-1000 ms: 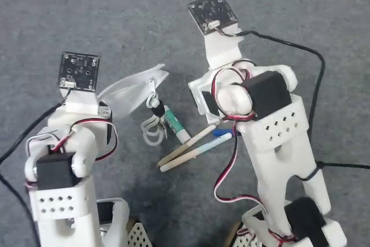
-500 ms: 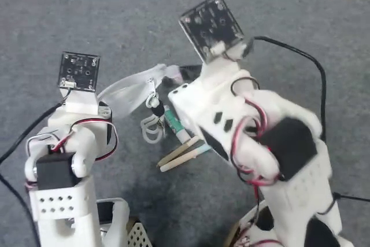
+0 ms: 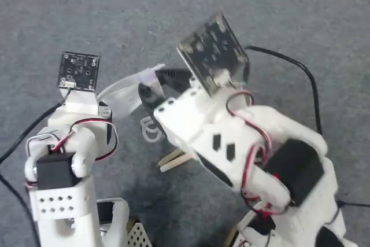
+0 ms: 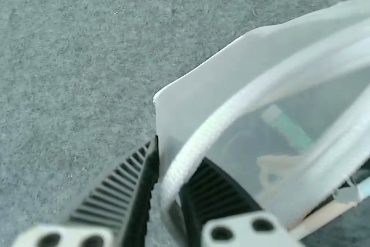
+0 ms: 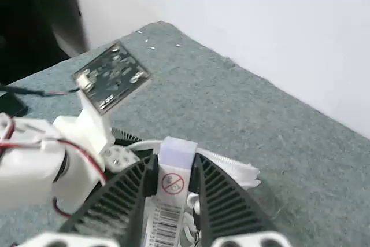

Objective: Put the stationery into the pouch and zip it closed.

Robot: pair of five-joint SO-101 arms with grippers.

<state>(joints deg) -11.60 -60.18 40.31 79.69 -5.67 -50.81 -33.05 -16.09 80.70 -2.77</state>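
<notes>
High view: grey mat [image 3: 300, 21] covers the table. The translucent pouch [image 3: 124, 92] lies left of centre and slants up toward the far right. The left arm [image 3: 60, 166] stands near-left, its camera board [image 3: 79, 72] just left of the pouch's lower end. The right arm [image 3: 248, 154] leans in from the near right. The right gripper [image 3: 156, 86] is at the pouch's far-right end; contact cannot be told. Two wooden pencils [image 3: 173, 159] lie on the mat near the pouch, partly under the right arm. Small white rings [image 3: 150, 131] lie between the pencils and the pouch.

Left wrist view: the left gripper [image 4: 170, 163] is clamped tight on the pouch [image 4: 277, 79] near a corner, with the white zipper bead running out between the black fingers [image 4: 130, 183]. A green pen [image 4: 286, 128] and the white rings show through the film; whether they are inside or beneath it is unclear.

Right wrist view: the right gripper [image 5: 173, 172] is closed around a white labelled block [image 5: 167, 201] with a pale top, held upright between both fingers [image 5: 222, 195]. Just beyond the block's top is the pouch's white rim [image 5: 234, 169]. The left arm [image 5: 34, 154] is to the left.
</notes>
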